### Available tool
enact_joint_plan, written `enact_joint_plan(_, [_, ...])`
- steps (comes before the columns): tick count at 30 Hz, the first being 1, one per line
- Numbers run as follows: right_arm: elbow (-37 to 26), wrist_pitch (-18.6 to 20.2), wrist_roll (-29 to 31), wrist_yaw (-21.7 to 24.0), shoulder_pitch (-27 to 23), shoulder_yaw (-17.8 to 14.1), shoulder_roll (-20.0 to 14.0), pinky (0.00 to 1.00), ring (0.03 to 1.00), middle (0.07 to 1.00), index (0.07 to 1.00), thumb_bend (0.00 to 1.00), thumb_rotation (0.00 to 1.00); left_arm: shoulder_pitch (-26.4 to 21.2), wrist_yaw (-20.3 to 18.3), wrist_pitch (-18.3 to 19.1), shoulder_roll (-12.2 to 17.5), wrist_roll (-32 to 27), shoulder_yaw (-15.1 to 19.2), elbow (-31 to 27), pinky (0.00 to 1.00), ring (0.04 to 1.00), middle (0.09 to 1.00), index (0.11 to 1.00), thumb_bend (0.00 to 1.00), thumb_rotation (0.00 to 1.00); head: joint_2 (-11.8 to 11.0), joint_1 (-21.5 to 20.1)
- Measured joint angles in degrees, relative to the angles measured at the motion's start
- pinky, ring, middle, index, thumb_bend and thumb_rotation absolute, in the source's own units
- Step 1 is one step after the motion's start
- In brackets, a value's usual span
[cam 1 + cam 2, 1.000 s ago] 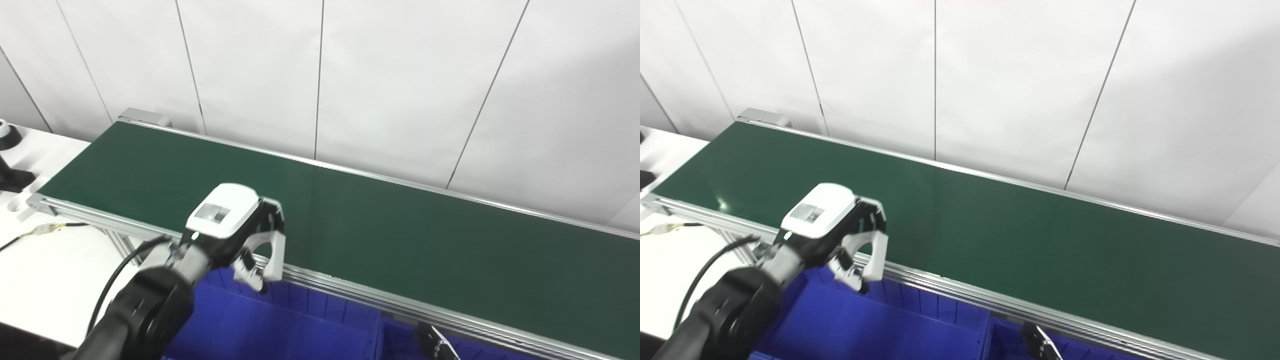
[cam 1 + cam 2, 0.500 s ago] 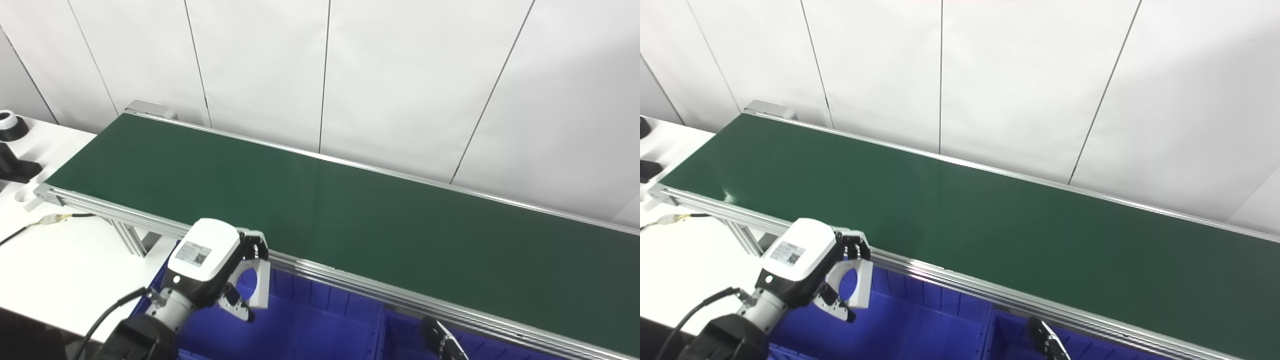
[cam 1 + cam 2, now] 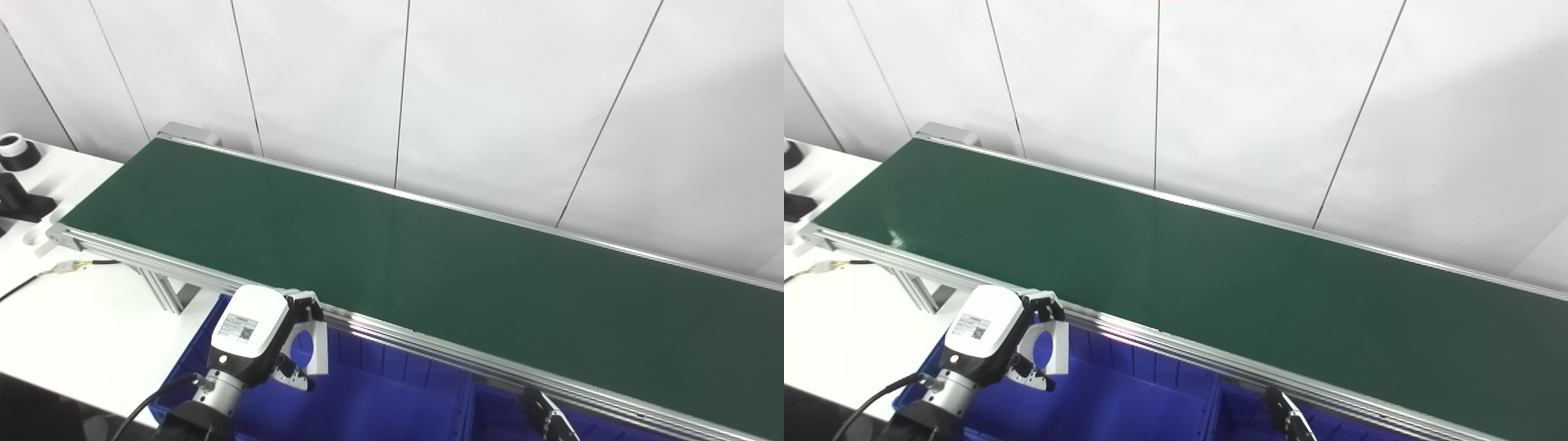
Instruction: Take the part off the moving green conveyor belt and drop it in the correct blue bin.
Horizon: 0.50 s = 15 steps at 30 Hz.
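Note:
My left hand (image 3: 260, 343) hangs over the left blue bin (image 3: 380, 404), just in front of the conveyor's near rail. Its fingers are shut on a white part with a round hole (image 3: 309, 346), held upright over the bin's back left corner. The green conveyor belt (image 3: 392, 257) carries nothing in view. Of my right hand (image 3: 548, 419) only dark fingertips show at the bottom edge, over a second blue bin (image 3: 496, 410); its state is hidden.
A white table (image 3: 67, 318) lies to the left with a cable (image 3: 67, 266) and black fixtures (image 3: 18, 177) at its far edge. The conveyor's aluminium rail (image 3: 429, 346) runs along the bins' back edge. White wall panels stand behind the belt.
My left hand has come back off the belt and down over the left blue bin, still holding the white part. The camera view has shifted slightly as well.

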Motion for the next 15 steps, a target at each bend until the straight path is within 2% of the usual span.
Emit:
enact_joint_plan(3, [0.0, 0.0, 0.0, 0.0, 0.2, 0.0, 0.0, 0.87, 0.877, 0.861, 0.872, 0.83, 1.00, -0.4, 2.4, 0.0, 0.1, 0.0, -0.6, 2.0, 0.24, 0.258, 0.463, 0.486, 0.52, 0.00, 0.1, 0.0])
enact_joint_plan(4, [-0.1, 0.0, 0.0, 0.0, 0.3, 0.0, 0.0, 0.87, 0.878, 0.863, 0.873, 0.83, 1.00, -0.7, 3.1, 0.0, 0.1, 0.0, -0.7, 2.5, 0.24, 0.263, 0.427, 0.494, 0.52, 0.00, 0.1, -0.1])
enact_joint_plan(6, [-0.2, 0.0, -0.1, -0.1, 0.3, 0.1, 0.0, 0.87, 0.878, 0.862, 0.872, 0.83, 1.00, -1.0, 4.0, 0.0, 0.3, 0.0, -1.0, 3.2, 0.30, 0.330, 0.420, 0.515, 0.52, 0.00, 0.3, -0.2])
enact_joint_plan(12, [-0.3, 0.0, -0.3, 0.0, 0.3, 0.0, 0.0, 0.88, 0.885, 0.864, 0.872, 0.83, 1.00, -1.6, 4.9, 0.0, 0.6, -0.2, -2.6, 5.5, 0.31, 0.339, 0.420, 0.514, 0.52, 0.00, 0.4, -0.4])
enact_joint_plan(15, [-0.3, 0.0, -0.2, 0.1, 0.3, 0.0, 0.0, 0.88, 0.882, 0.860, 0.872, 0.84, 1.00, -1.6, 4.8, 0.0, 0.7, -0.2, -3.4, 5.5, 0.33, 0.367, 0.448, 0.504, 0.52, 0.00, 0.4, -0.4])
